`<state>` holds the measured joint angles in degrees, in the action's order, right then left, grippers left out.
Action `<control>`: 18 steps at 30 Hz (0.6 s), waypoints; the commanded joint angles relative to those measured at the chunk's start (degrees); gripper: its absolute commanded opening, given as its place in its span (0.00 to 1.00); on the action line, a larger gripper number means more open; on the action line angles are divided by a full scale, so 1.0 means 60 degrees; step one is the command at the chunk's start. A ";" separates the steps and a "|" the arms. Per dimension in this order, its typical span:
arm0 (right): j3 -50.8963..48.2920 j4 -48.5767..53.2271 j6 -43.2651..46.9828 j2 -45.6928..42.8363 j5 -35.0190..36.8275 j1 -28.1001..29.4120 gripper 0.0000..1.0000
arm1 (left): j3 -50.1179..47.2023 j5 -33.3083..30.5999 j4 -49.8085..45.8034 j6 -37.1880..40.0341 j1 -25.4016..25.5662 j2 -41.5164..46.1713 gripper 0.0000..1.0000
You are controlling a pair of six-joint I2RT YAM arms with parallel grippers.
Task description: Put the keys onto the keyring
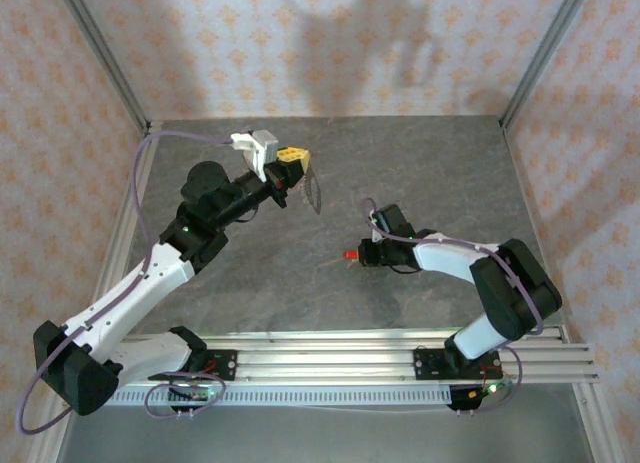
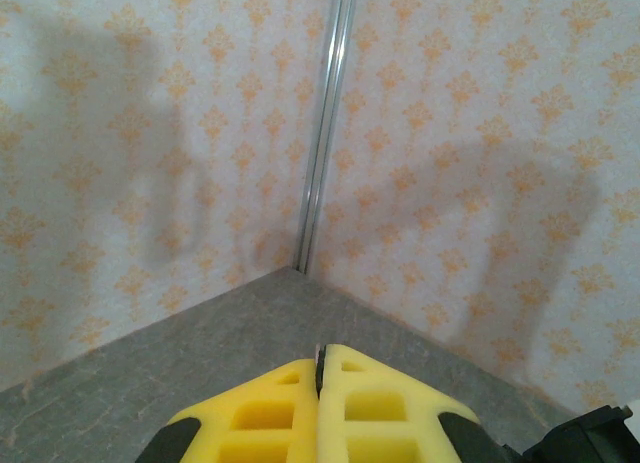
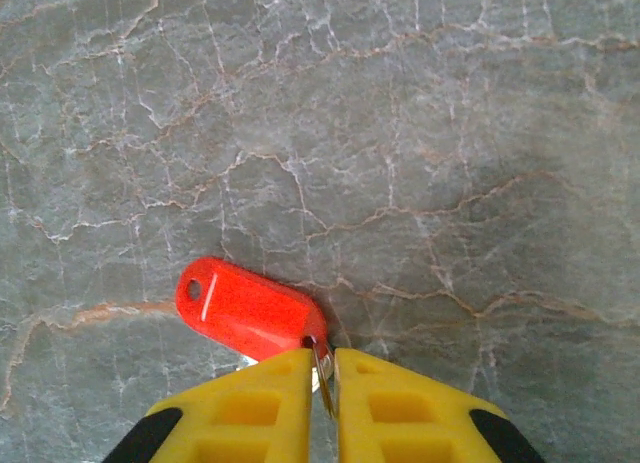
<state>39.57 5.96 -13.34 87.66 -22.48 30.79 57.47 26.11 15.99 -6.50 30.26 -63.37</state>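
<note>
Your right end effector is nearly closed on the thin metal at the end of the red key, low on the tabletop. Your left end effector, pads together, holds the keyring aloft. With so slight a pinch, the key may twist or slip out.

Nothing can be read in these views: no writing, label, brand, number or sign. The red plastic head of the key, at about 7 o'clock in the right wrist view, has a plain face, with a small hole and a pale streak of glare but no lettering.
</note>
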 commanded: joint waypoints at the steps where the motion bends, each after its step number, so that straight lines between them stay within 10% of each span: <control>1: -0.0120 -0.0148 -0.0090 -0.0291 0.0006 -0.0033 0.15 | 0.0104 0.0051 0.0426 -0.0133 -0.0089 0.0024 0.00; 18: 0.0027 -0.0295 -0.0079 0.0032 -0.0005 -0.0033 0.12 | 0.0069 0.0043 0.0456 -0.0141 -0.0092 0.0002 0.00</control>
<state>39.33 5.43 -13.52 87.31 -22.50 30.79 57.47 26.11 16.01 -6.63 30.26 -63.37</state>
